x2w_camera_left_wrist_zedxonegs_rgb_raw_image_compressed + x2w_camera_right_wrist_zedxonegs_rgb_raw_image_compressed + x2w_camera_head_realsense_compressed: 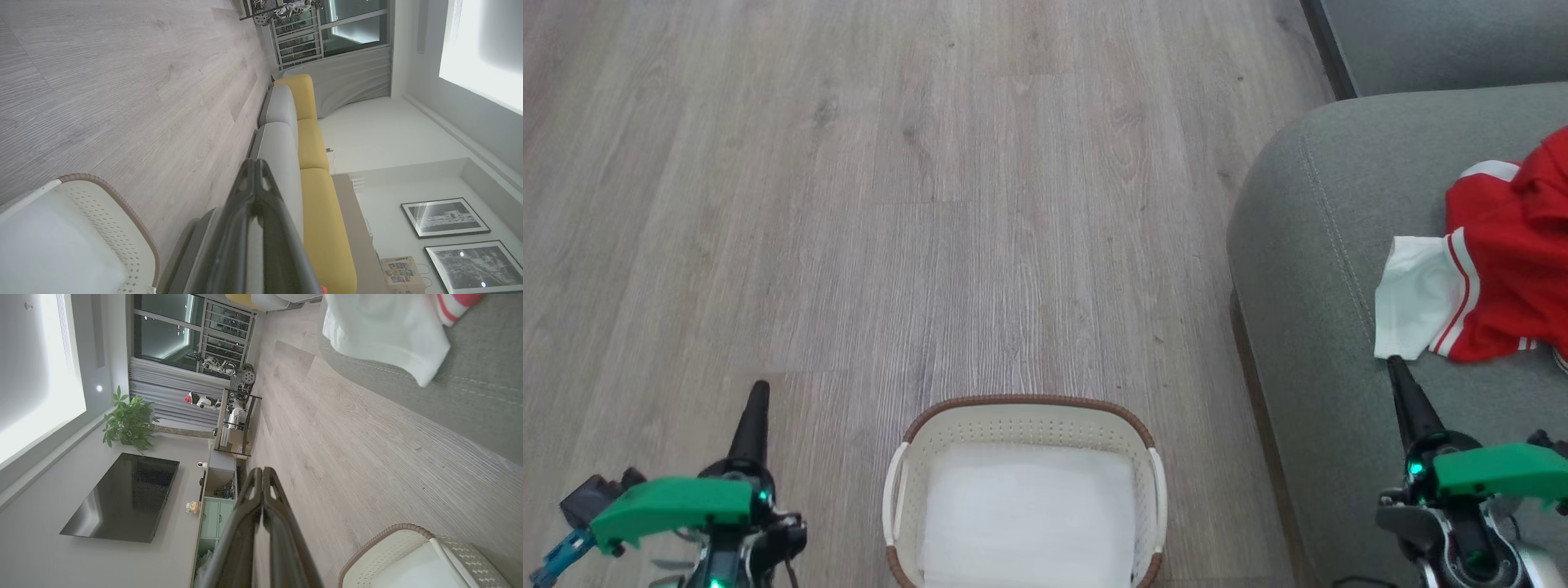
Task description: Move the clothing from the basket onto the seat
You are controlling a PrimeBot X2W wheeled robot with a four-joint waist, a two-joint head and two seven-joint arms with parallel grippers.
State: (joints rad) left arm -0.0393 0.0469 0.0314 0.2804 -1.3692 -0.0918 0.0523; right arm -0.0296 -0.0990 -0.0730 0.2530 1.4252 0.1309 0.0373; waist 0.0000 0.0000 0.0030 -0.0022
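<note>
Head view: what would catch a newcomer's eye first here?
The bright red fabric clothing with white stripes lies on the big grey upholstered seat at the right. The oval cream plastic basket with a brown rim stands at bottom centre, between the shut left gripper and right gripper.

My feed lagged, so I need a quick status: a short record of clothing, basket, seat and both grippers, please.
seat: grey, right side of the head view
clothing: red and white, lying on the seat
basket: on the floor, no red fabric inside
left gripper: shut, empty, over the floor
right gripper: shut, empty, tip beside the clothing's white edge, contact unclear
</note>
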